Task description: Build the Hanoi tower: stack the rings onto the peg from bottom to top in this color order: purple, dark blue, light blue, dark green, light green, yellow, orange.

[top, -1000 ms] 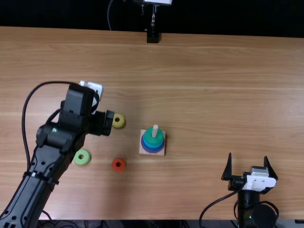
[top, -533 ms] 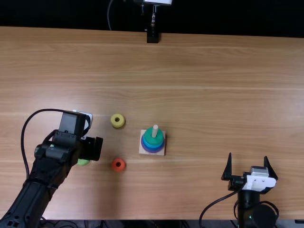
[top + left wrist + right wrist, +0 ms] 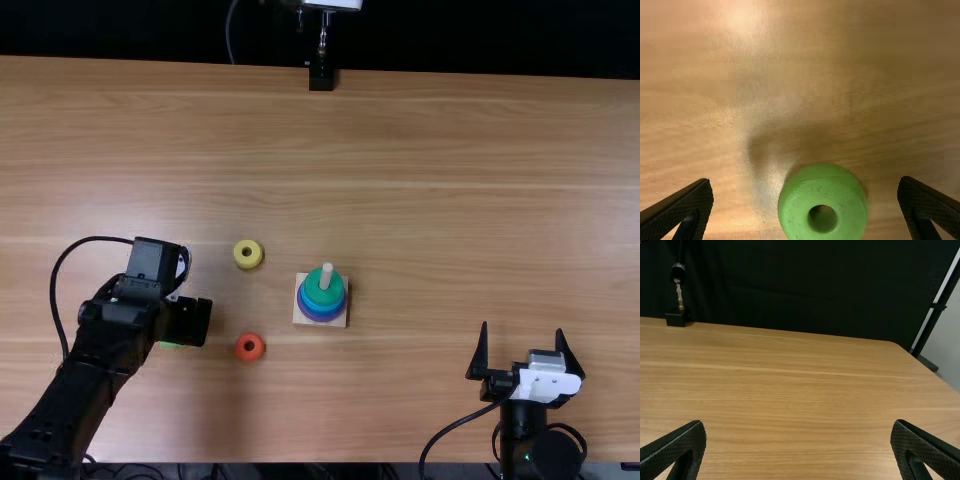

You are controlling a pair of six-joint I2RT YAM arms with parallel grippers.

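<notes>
In the top view my left gripper hangs over the light green ring, mostly covering it. The left wrist view has the left gripper open, the light green ring lying flat between and beyond its fingers, untouched. On the wooden base, the peg holds a dark green ring on top, with light blue, dark blue or purple rings below. A yellow ring and an orange-red ring lie loose. My right gripper, also the right gripper in its wrist view, stands open, holding nothing.
A black stand is at the table's far edge, before a dark curtain. The table spreads around the peg base, and the orange-red ring lies between the left gripper and that base.
The left arm has swung back toward the near left, away from beside the yellow ring, and now covers most of the light green ring. The right arm and the stacked rings have not moved.
</notes>
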